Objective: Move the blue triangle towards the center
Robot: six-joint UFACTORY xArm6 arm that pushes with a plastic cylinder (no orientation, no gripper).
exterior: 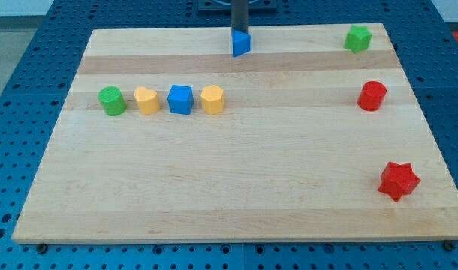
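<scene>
The blue triangle point(241, 44) sits near the top edge of the wooden board point(236, 187), a little right of the middle. My tip point(239, 31) is right behind it, at its top side, touching or almost touching it. The dark rod rises out of the view's top.
A row at the left holds a green cylinder point(111, 100), a yellow heart-like block point(146, 100), a blue cube point(181, 99) and a yellow hexagon point(212, 98). A green star point(357, 38), a red cylinder point(372, 96) and a red star point(399, 181) lie on the right.
</scene>
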